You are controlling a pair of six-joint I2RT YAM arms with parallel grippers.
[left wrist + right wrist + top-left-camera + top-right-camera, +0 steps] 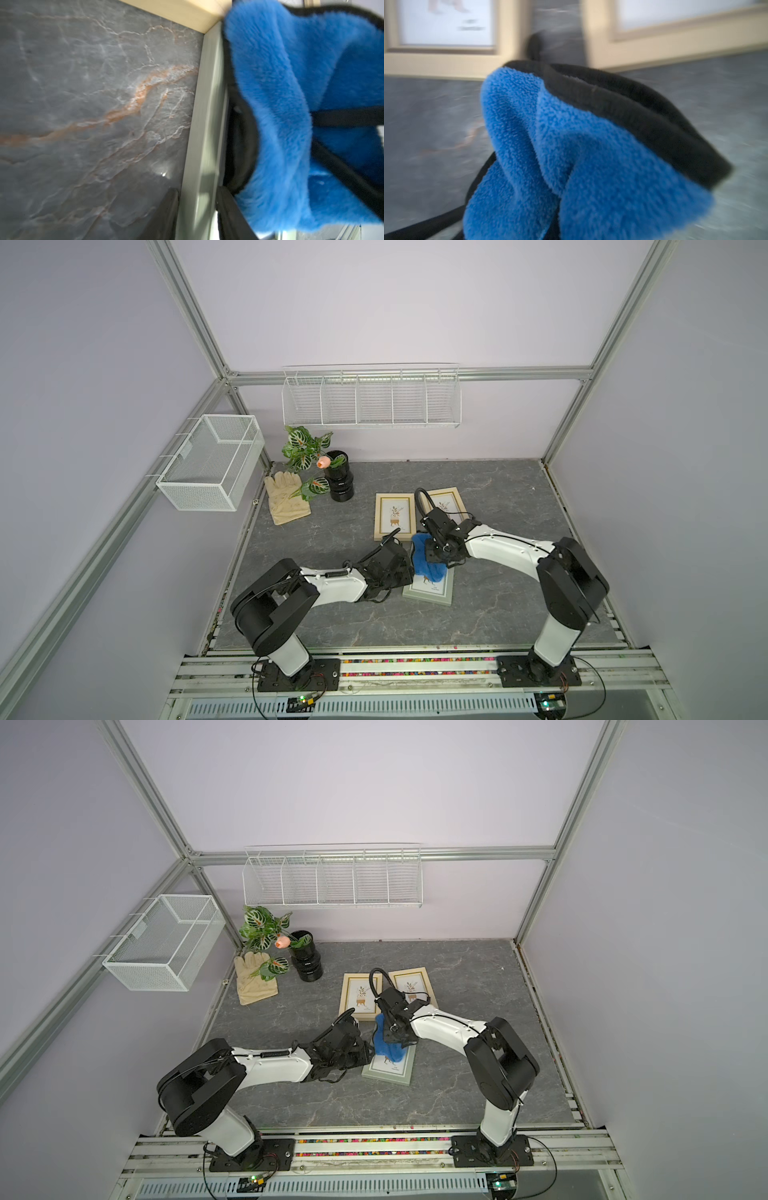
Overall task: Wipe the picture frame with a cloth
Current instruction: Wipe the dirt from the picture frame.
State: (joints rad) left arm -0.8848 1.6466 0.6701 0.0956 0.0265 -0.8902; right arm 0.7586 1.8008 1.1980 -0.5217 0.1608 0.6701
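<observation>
Plush blue microfibre cloth (pixel 571 155) — black-bound edge; matt sage picture frame (pixel 426 598), veined stone-look tabletop (pixel 498 497), glossy black vase (pixel 341 489)

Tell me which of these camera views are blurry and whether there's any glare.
Right wrist view: motion-smeared, only the cloth fairly crisp; left wrist view: soft, cloth too close to focus, a small glint on the table; both top views: sharp, evenly lit, the cage posts splaying outward as with a wide lens.

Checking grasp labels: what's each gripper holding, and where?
Right gripper: cloth, by a bunched fold. Left gripper: at an edge of the frame; grip cannot be told.
</observation>
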